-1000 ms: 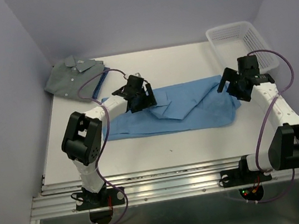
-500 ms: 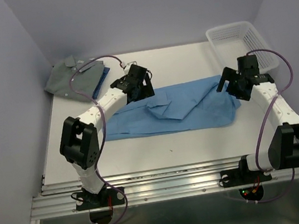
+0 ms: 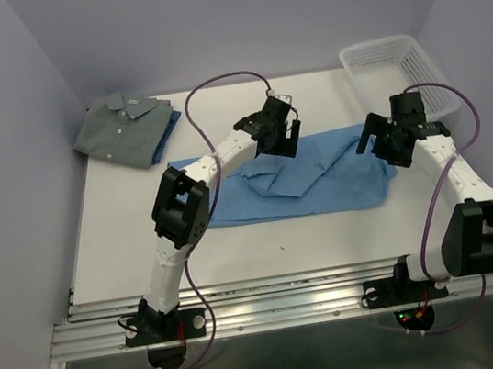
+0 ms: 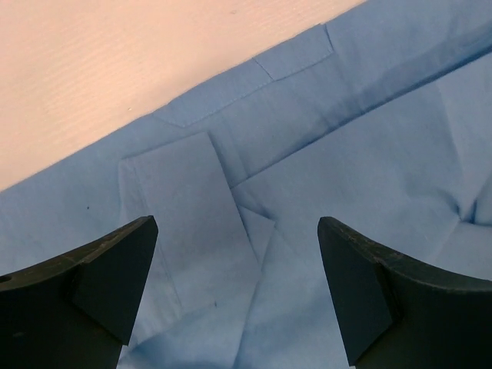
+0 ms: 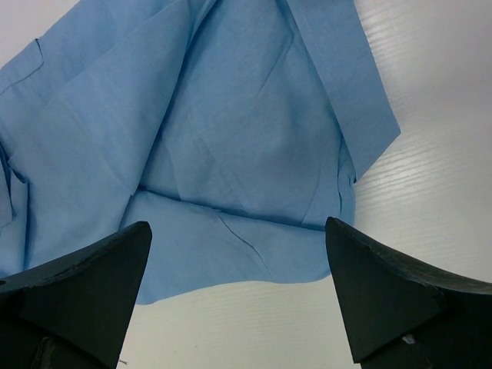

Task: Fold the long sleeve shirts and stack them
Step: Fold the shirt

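Two robot arms over a light blue shirt on a white worktop (image 3: pixel 327 228).
The light blue shirt (image 3: pixel 329 177) lies mid-worktop, loosely folded lengthwise. A grey-green shirt (image 3: pixel 122 129) sits folded far left on a darker blue shirt (image 3: pixel 167 133). The left claw (image 3: pixel 281 137) and right claw (image 3: pixel 384 141) hang spread, empty. The third fold seems underway; next, pinch an end.

Blue shirt (image 3: pixel 318 169): thin woven cloth, matt, creased along its folds.
Grey-green shirt (image 3: pixel 122 129): cloth, matt, lying smooth.
Basket (image 3: pixel 396 65): white plastic mesh, slight gloss.
Worktop (image 3: pixel 329 237): white, finely ribbed, low sheen.
Rail (image 3: pixel 283 302): bare brushed metal.
Left gripper (image 4: pixel 235 227) and right gripper (image 5: pixel 237 227): black matt fingers, plastic by appearance.
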You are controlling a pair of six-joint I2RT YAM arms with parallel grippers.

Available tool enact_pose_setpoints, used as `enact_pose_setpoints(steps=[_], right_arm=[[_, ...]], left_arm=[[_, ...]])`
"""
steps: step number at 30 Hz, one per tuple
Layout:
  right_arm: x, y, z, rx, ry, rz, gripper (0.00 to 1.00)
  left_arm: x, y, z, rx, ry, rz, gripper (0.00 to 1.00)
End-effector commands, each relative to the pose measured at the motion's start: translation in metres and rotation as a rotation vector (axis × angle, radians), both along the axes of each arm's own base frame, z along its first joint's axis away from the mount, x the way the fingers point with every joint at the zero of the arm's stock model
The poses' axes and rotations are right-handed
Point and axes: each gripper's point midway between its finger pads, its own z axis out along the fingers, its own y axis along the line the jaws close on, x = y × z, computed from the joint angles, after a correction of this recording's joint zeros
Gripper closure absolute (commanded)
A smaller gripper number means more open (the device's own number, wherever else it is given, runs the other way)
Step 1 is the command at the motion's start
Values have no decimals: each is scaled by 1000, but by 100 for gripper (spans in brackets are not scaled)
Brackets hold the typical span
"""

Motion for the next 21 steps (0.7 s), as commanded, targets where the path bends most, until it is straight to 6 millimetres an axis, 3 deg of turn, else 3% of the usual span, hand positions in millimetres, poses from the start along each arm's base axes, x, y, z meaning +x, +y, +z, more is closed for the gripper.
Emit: enact_pose_setpoints(steps=[1,6,9,11,17,19,20,21], right_arm=[[5,-2,10,-6,-55,11,0],[3,-2,11,-6,-58,11,0],[3,-1,11,-6,-60,11,0],[2,-1,11,-5,-60,10,0],[1,-1,12,-6,-61,11,0],[1,-1,11,-5,-61,10,0],[1,-1,12,-5,-61,10,0],[1,-1,11,-6,-61,11,0]], left_arm=[[11,1,-8,48,18,-13,1],[14,10,-42,123,63,47,1],[14,19,-49,153,70,92,2],[14,22,-52,153,70,109,8],[17,40,-39,139,50,192,29],[21,48,-26,106,34,230,42],[19,56,-30,114,39,248,50],[23,64,-23,96,33,280,69]])
